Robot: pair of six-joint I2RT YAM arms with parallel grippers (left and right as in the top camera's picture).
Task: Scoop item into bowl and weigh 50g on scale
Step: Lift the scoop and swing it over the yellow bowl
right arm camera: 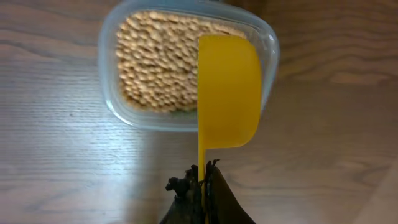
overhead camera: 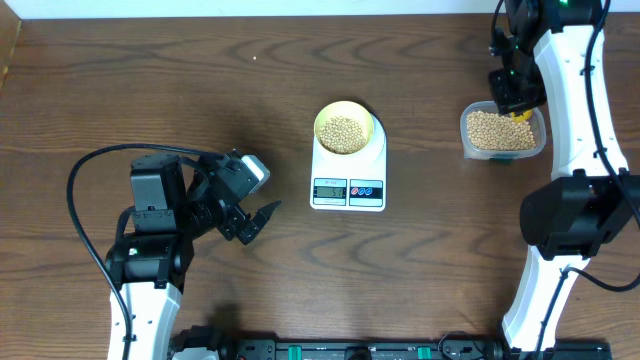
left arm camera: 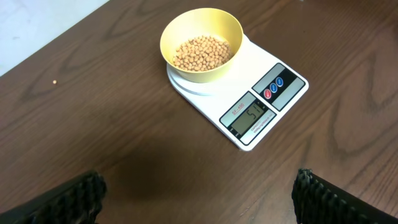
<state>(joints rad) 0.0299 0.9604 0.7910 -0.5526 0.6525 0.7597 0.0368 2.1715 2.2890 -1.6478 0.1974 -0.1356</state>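
The pale yellow-green bowl (overhead camera: 345,128) holds tan beans (overhead camera: 343,134) and stands on the white scale (overhead camera: 348,172). In the left wrist view the bowl (left arm camera: 201,43) sits on the scale (left arm camera: 249,93), whose display (left arm camera: 252,116) shows digits. My left gripper (overhead camera: 255,222) is open and empty, above the table left of the scale; its fingers (left arm camera: 199,199) frame bare wood. My right gripper (right arm camera: 203,175) is shut on the handle of the bright yellow scoop (right arm camera: 227,90), held over the clear tub of beans (right arm camera: 158,62) at the right (overhead camera: 502,131).
A single stray bean (left arm camera: 55,81) lies on the dark wood table (overhead camera: 150,90) far left of the scale. The right arm's white links (overhead camera: 575,110) run down the right side.
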